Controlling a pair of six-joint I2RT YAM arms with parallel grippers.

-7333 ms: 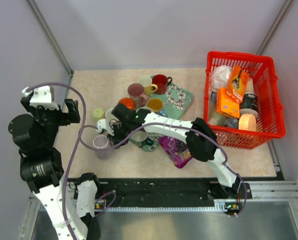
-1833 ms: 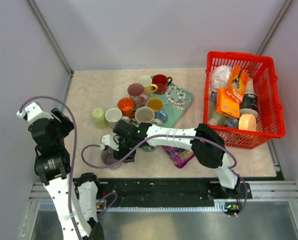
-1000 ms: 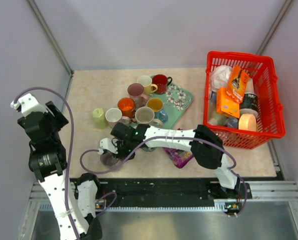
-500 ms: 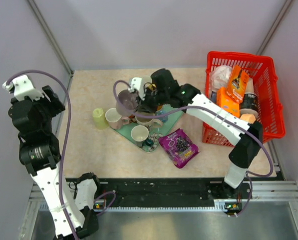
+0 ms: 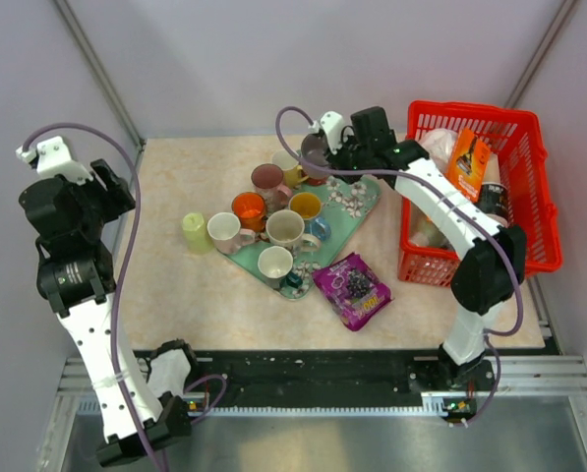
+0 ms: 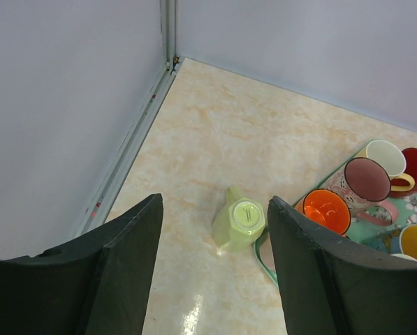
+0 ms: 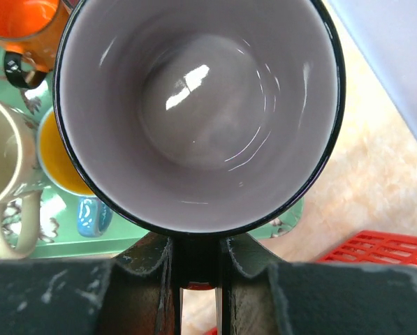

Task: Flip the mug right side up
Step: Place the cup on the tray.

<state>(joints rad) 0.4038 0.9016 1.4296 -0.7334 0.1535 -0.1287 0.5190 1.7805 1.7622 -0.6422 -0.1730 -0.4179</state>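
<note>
A lavender mug (image 5: 315, 155) with a black rim hangs above the back end of the green floral tray (image 5: 360, 195). My right gripper (image 5: 338, 147) is shut on its handle. In the right wrist view the mug (image 7: 198, 115) shows its empty inside, and the gripper (image 7: 198, 269) pinches the black handle just below the rim. A pale green mug (image 5: 193, 225) stands upside down on the table left of the tray. It lies below my open left gripper (image 6: 214, 206), its base (image 6: 244, 216) facing up. That gripper (image 5: 111, 187) is raised at the far left and holds nothing.
Several upright mugs crowd the tray: maroon (image 5: 266, 177), orange (image 5: 249, 208), yellow (image 5: 305, 205), cream (image 5: 285, 228). A white mug (image 5: 222, 231) stands beside the green one. A purple snack bag (image 5: 352, 287) lies in front of the tray. A red basket (image 5: 531, 187) of packets stands at the right.
My right arm has carried the lavender mug from the near left of the table up and across to the back of the tray. The left gripper's jaws have narrowed slightly.
</note>
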